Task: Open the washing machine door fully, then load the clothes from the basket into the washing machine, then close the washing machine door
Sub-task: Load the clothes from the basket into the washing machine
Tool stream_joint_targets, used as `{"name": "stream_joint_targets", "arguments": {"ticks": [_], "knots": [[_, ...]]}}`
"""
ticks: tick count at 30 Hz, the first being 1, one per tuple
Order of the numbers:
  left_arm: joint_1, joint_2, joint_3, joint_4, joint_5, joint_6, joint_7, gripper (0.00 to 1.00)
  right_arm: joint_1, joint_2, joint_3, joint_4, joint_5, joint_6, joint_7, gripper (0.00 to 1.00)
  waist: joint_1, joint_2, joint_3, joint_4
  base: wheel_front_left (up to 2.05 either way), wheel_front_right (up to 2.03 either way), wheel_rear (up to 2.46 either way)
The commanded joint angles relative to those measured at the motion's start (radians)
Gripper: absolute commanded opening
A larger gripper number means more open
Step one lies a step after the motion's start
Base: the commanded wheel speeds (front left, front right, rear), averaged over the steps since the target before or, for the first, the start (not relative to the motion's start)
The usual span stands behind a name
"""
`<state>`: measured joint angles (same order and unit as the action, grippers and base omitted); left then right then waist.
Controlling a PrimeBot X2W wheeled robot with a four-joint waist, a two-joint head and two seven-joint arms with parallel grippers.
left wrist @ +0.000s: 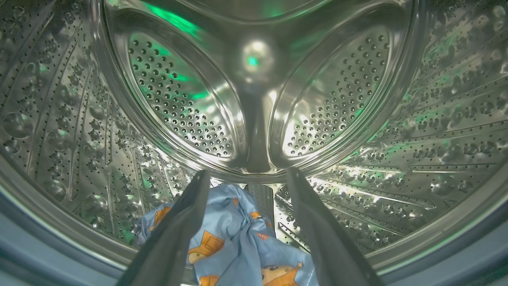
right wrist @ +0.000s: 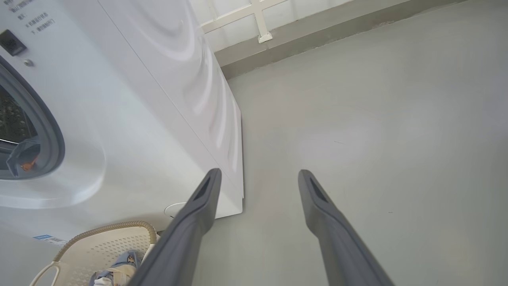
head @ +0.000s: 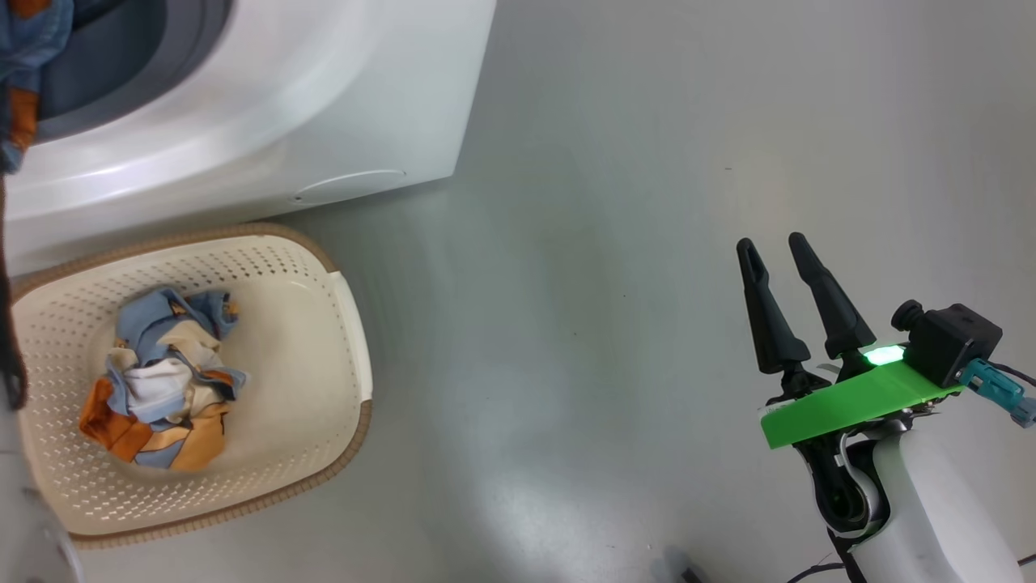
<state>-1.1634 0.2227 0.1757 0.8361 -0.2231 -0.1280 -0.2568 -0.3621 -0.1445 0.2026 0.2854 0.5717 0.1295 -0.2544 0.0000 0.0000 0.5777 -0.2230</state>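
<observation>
My left gripper (left wrist: 248,174) is open inside the washing machine's steel drum (left wrist: 254,99). A light blue garment with orange prints (left wrist: 234,238) lies loose under and between its fingers, at the drum's front lip. In the head view that garment (head: 24,65) shows at the open mouth of the white washing machine (head: 267,105). The rest of the clothes (head: 166,380) sit bunched in the cream basket (head: 324,275) on the floor in front of the machine. My right gripper (head: 781,247) is open and holds nothing, over bare floor well right of the basket. The washing machine door is out of view.
The grey floor (head: 607,283) stretches right of the machine and basket. A wall base with a white frame (right wrist: 262,31) stands behind the machine. The machine's round cover (head: 348,185) sits low on its front. A dark strip (head: 10,340) that I cannot make out runs along the head view's left edge.
</observation>
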Motion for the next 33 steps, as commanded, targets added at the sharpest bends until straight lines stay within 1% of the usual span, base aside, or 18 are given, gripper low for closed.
{"name": "stream_joint_targets", "arguments": {"ticks": [1, 12, 22, 23, 33], "knots": [[0.036, 0.034, 0.009, -0.043, -0.013, -0.002, -0.005, 1.0, 0.025, -0.01, 0.015, -0.019, -0.005, 0.001, -0.007, 1.0, 0.0, 0.0, -0.008, 0.008, 0.0, 0.0, 0.0], [0.21, -0.004, -0.019, -0.166, -0.035, -0.003, -0.005, 1.0, 0.038, -0.029, 0.012, -0.011, -0.005, 0.001, -0.007, 1.0, 0.0, 0.0, -0.069, 0.037, 0.0, 0.0, 0.0], [0.401, -0.046, -0.012, -0.251, -0.054, -0.003, -0.005, 1.0, 0.073, -0.059, 0.018, -0.001, 0.001, 0.001, -0.007, 1.0, 0.0, 0.0, -0.155, 0.063, 0.0, 0.0, 0.0], [0.401, -0.046, -0.012, -0.251, -0.054, -0.003, -0.005, 1.0, 0.073, -0.059, 0.018, -0.001, 0.001, 0.001, -0.007, 1.0, 0.0, 0.0, -0.155, 0.063, 0.0, 0.0, 0.0], [0.575, -0.076, -0.035, -0.336, -0.031, -0.003, -0.005, 1.0, 0.112, -0.108, 0.022, 0.011, 0.013, 0.001, -0.007, 1.0, 0.0, 0.0, -0.241, 0.102, 0.0, 0.0, 0.0]]}}
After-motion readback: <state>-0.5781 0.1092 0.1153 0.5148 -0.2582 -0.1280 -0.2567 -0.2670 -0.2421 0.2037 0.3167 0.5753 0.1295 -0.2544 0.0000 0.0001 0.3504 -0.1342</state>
